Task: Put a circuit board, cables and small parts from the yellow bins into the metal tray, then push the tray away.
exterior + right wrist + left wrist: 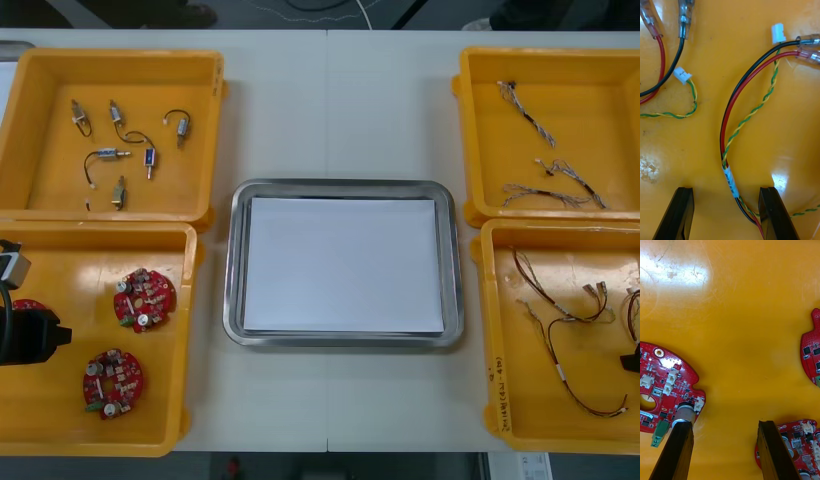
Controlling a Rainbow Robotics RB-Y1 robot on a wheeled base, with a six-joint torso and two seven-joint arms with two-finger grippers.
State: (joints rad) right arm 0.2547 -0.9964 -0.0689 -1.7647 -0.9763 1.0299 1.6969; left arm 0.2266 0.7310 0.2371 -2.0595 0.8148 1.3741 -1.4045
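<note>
My left gripper [35, 338] hangs over the near left yellow bin [180, 340], open [724, 452] above bare bin floor. One round red circuit board [666, 397] lies by one finger, a second board [801, 442] by the other finger, and a third [812, 352] lies farther off. My right gripper [631, 360] is low in the near right yellow bin [490, 330]. It is open [725, 213], and a cable [730, 150] of red, black and twisted green-yellow wires runs between its fingers, close to one of them. The metal tray [235, 260], white inside, holds nothing.
The far left bin [210, 110] holds several small metal parts [115, 150]. The far right bin [470, 120] holds thin twisted cables [545, 150]. More cables [560, 320] lie in the near right bin, and another cable [662, 56] lies beyond the right fingers.
</note>
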